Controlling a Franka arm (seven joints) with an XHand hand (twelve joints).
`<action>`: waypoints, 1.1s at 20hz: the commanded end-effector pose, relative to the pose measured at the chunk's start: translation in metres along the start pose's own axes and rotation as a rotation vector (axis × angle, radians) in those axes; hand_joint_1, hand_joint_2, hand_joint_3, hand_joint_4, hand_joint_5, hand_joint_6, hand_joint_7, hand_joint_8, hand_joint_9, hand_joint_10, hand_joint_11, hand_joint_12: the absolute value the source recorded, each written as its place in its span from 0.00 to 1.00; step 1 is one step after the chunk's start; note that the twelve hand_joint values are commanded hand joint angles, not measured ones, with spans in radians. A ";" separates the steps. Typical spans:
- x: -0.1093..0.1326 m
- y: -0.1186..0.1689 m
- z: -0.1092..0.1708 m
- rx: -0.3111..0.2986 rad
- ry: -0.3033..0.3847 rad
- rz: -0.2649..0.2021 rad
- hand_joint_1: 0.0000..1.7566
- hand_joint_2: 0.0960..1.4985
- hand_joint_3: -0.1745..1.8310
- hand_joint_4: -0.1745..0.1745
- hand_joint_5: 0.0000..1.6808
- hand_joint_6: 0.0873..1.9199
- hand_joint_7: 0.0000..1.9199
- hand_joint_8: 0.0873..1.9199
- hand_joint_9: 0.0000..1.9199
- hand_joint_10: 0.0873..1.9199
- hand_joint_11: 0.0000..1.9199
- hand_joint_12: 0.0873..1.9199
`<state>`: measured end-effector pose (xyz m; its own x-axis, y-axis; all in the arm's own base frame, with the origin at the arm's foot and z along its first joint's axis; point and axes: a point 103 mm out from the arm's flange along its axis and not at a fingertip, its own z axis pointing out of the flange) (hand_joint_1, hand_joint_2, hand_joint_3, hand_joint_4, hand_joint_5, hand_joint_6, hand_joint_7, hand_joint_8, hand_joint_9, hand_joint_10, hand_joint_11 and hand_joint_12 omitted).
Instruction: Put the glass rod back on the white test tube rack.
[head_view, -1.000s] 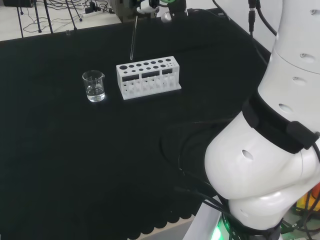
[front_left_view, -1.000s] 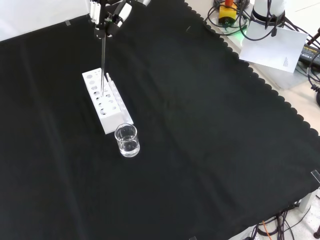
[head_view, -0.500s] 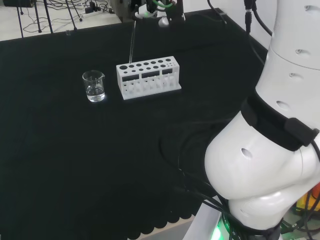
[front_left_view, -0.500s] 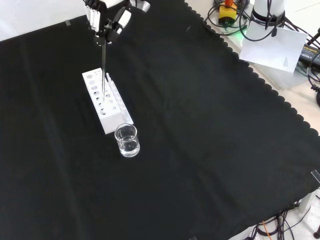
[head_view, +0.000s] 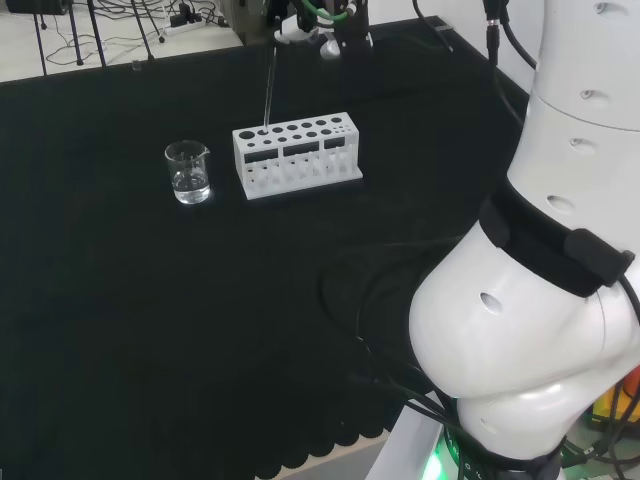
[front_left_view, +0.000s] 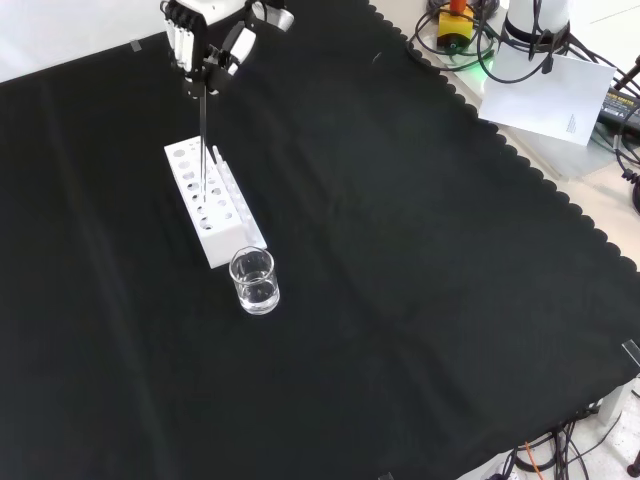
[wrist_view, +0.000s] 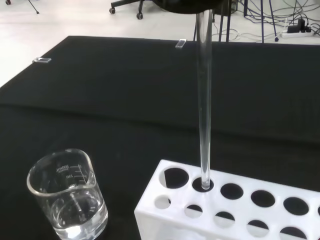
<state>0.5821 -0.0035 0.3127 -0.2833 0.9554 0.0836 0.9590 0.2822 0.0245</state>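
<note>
The hand (front_left_view: 205, 45) pinched the glass rod (wrist_view: 204, 100) upright; its tip sat in a hole of the white rack (wrist_view: 235, 210); lowering and release remained.

At the right of the head view, the arm's big links are smooth, rounded white shells with small round holes, divided by a black band at the joint. Black cables loop at the base, where a green light glows. The hand (front_left_view: 205, 35), top left of the front view, has white fingers with black parts
</note>
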 end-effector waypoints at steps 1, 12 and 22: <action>0.008 0.005 0.012 0.015 0.014 -0.007 0.74 0.72 0.00 0.00 0.76 0.05 0.64 0.45 0.96 0.23 0.81 0.23; 0.001 0.013 0.047 0.071 0.014 0.003 0.74 0.72 0.00 0.00 0.76 0.05 0.64 0.45 0.96 0.24 0.81 0.23; 0.000 0.021 0.055 0.096 -0.007 -0.011 0.74 0.72 0.00 0.00 0.76 0.05 0.64 0.45 0.96 0.24 0.81 0.23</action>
<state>0.5996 0.0041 0.2596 -0.2856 0.9539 0.0926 0.9548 0.2915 -0.0573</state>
